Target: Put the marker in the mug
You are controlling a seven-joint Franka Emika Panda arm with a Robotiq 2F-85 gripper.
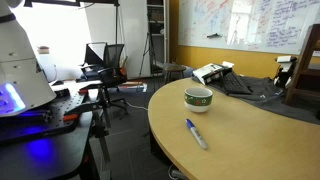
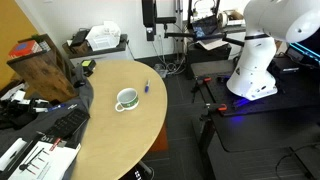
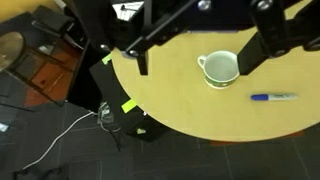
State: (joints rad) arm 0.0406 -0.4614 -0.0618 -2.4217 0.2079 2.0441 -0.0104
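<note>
The white mug with a green band (image 1: pixel 198 98) stands upright on the light wooden table, seen in both exterior views (image 2: pixel 126 99). The marker (image 1: pixel 196 133), blue at one end, lies flat on the table a short way from the mug (image 2: pixel 146 87). In the wrist view my gripper (image 3: pixel 195 62) is open and empty, high above the table. Its two dark fingers (image 3: pixel 141 62) frame the mug (image 3: pixel 222 68), and the marker (image 3: pixel 273 97) lies to the lower right of it. I cannot make out the gripper with certainty in the exterior views.
The curved table edge (image 3: pixel 150 110) drops to a dark floor with cables. A wooden box (image 2: pixel 45 65), a keyboard (image 2: pixel 65 125) and papers crowd one end of the table. A dark cloth (image 1: pixel 250 88) and a white device (image 1: pixel 212 72) lie behind the mug. An office chair (image 1: pixel 105 62) stands nearby.
</note>
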